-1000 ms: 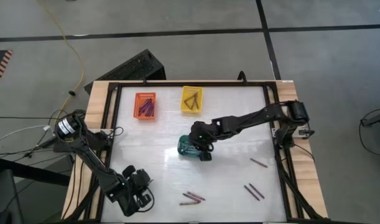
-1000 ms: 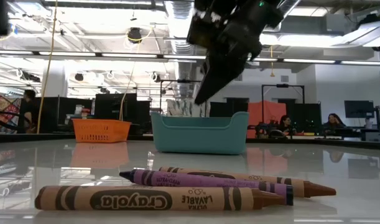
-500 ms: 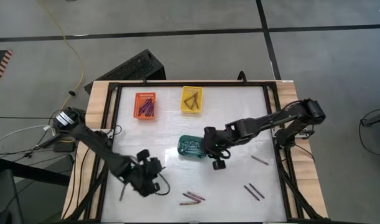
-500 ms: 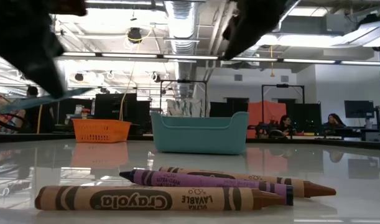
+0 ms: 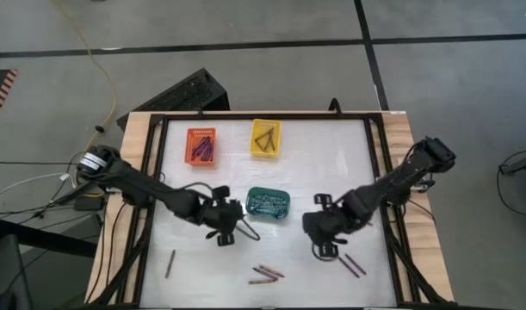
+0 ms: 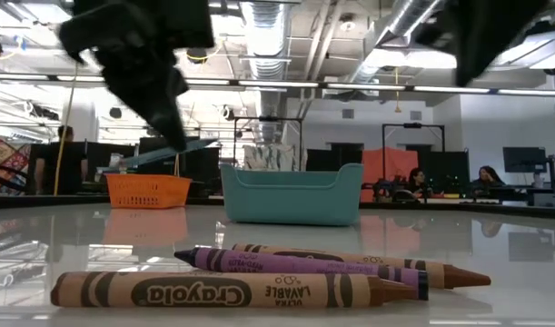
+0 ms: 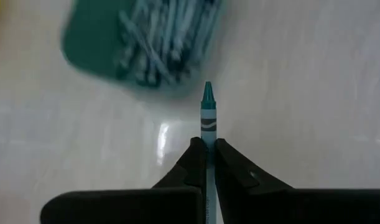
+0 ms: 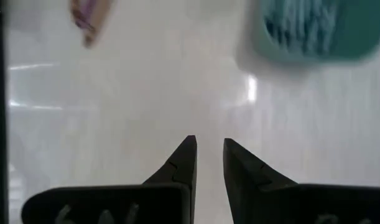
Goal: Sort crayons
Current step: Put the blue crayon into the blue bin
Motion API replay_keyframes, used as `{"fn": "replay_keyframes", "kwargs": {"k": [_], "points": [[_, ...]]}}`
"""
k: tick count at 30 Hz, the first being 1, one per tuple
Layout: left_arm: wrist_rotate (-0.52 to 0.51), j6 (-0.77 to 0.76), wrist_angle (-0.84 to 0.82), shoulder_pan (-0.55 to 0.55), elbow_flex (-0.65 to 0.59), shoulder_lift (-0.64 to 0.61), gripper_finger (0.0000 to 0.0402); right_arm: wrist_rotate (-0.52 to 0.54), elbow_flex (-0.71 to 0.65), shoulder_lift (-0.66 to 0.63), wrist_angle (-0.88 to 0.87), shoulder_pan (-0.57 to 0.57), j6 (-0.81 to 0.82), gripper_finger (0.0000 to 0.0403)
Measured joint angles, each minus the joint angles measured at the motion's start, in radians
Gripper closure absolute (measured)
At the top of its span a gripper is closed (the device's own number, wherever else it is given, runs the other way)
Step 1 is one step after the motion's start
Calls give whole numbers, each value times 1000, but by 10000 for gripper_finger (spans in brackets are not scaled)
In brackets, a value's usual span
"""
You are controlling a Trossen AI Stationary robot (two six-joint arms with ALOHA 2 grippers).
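Left gripper (image 7: 206,158) jaws pinching a slim teal crayon (image 7: 207,112), pointed tip toward the teal basket (image 5: 269,202) of matching crayons, right gripper (image 8: 208,155) jaws slightly spread, empty, above the tabletop (image 5: 331,164)

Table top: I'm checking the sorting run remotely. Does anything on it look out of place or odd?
Nothing looks damaged or spilled. Several loose crayons lie unsorted along the near edge, one alone near the left side. The left gripper holds a teal crayon beside the teal basket; the right gripper is open and empty.
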Motion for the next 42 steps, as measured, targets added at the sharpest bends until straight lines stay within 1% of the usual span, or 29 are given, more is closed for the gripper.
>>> {"fn": "replay_keyframes", "kwargs": {"k": [4, 8, 13, 18, 22, 25, 31, 34, 38, 42], "points": [[15, 128, 10, 62, 48, 0, 401, 81, 0, 0, -130, 83, 183, 330], [87, 242, 14, 133, 82, 1, 401, 137, 0, 0, -273, 166, 386, 330], [141, 346, 20, 202, 107, 44, 401, 141, -24, 0, -379, 275, 602, 330], [201, 426, 95, 234, 143, 77, 401, 133, -73, 0, -475, 394, 847, 330], [235, 482, 94, 252, 206, 118, 401, 99, -100, -1, -567, 496, 1051, 328], [283, 517, 87, 268, 256, 172, 401, 78, -112, -3, -615, 568, 1166, 315], [317, 544, 33, 303, 323, 278, 400, 76, -198, -53, -602, 694, 1340, 271], [334, 544, 26, 311, 339, 314, 390, 76, -266, -93, -561, 744, 1400, 256], [336, 544, 21, 308, 352, 323, 371, 76, -368, -158, -474, 782, 1437, 249], [338, 535, 15, 310, 352, 323, 356, 77, -463, -213, -404, 774, 1439, 250]]}}
